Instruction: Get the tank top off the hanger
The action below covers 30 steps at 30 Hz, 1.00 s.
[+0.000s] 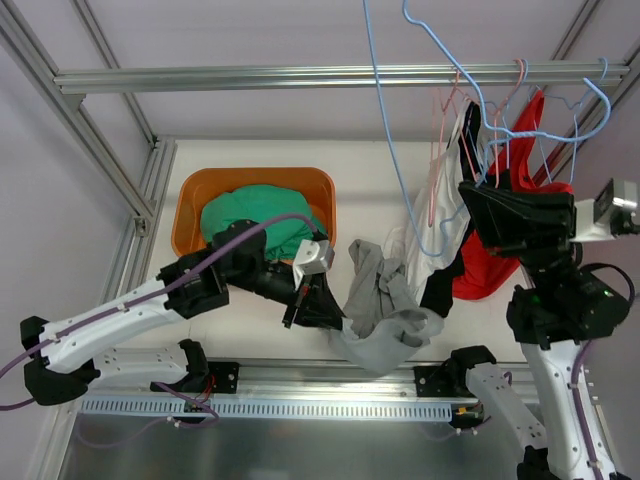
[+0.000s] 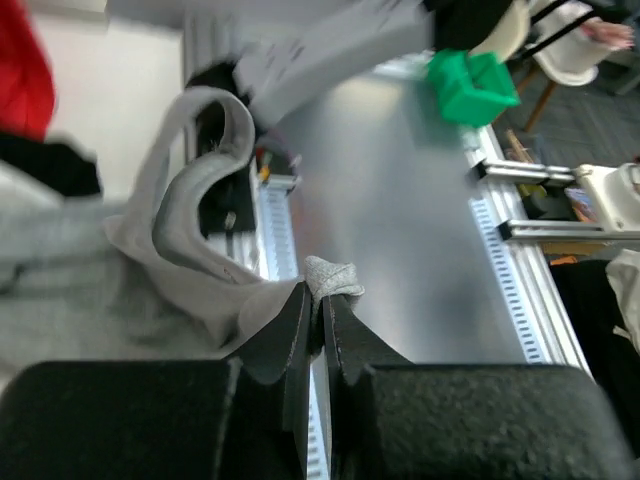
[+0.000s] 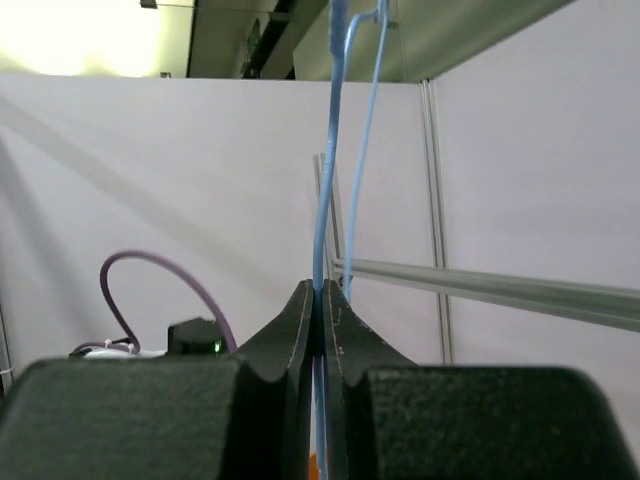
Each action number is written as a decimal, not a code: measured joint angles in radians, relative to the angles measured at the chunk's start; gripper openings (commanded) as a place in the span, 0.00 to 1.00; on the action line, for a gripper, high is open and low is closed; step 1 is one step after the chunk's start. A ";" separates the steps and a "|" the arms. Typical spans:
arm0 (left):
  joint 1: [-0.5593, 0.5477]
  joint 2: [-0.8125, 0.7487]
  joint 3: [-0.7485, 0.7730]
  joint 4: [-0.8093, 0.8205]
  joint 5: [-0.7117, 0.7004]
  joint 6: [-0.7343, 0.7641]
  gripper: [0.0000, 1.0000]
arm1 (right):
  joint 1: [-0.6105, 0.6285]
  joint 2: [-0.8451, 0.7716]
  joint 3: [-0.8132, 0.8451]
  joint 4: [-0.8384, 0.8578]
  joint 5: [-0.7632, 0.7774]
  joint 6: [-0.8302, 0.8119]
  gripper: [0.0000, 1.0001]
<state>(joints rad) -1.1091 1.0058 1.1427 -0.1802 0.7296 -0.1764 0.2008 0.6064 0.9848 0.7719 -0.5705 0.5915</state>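
**A:** From above, we find the grey tank top [image 1: 385, 300] slumped in folds at about 5 o'clock from centre, low over the near edge of the table [image 1: 370, 190]. The left gripper [image 1: 328, 310] sits at its 9 o'clock, touching the cloth.

**B:** The right gripper [image 1: 475, 195], at 2 o'clock, is up at the blue hanger [image 1: 385, 130]. From here we cannot tell whether any strap loops that wire.

**A:** The left wrist view settles what the top one hides. The left jaws are all but closed, with a small tuft of grey cloth [image 2: 335, 275] pinched at their tips. A strap [image 2: 245, 125] curls at 11 o'clock.

**B:** The right wrist view shows its jaws pressed together on the hanger's wire [image 3: 322, 200], which runs off toward 12 o'clock. We see no cloth there at all.

**A:** We judge the top light, limp and stretchy. It sags, and is already off the wire.

**B:** That tuft looks like a thin hold that could slip. We would rather grip a fuller fold at the hem or strap. The wire seems stiff but springy, so it needs the firm clamp.
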 measured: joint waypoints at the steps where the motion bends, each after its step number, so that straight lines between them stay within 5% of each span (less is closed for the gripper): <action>1: -0.001 0.000 -0.045 -0.003 -0.011 -0.013 0.00 | 0.000 0.028 0.004 0.034 -0.002 0.019 0.00; 6: -0.003 -0.057 -0.235 -0.071 -0.296 -0.088 0.00 | 0.000 -0.007 0.051 -0.112 -0.021 -0.064 0.00; 12: -0.002 -0.136 -0.355 -0.112 -0.581 -0.185 0.06 | 0.000 -0.094 0.469 -0.822 0.004 -0.409 0.00; 16: -0.002 -0.129 -0.369 -0.145 -0.723 -0.230 0.71 | 0.000 -0.089 0.644 -1.180 0.053 -0.561 0.00; 17: -0.002 -0.129 -0.369 -0.153 -0.751 -0.238 0.98 | 0.000 -0.084 0.658 -1.248 0.067 -0.584 0.00; 23: -0.002 -0.140 -0.309 -0.225 -0.838 -0.250 0.99 | 0.000 0.016 0.647 -1.606 0.236 -0.673 0.00; 30: -0.002 -0.241 -0.257 -0.270 -0.872 -0.230 0.99 | 0.000 0.161 0.639 -1.678 0.307 -0.655 0.00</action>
<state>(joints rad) -1.1114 0.7647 0.8856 -0.4500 -0.1425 -0.4068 0.2008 0.7673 1.6241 -0.9058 -0.2638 -0.0631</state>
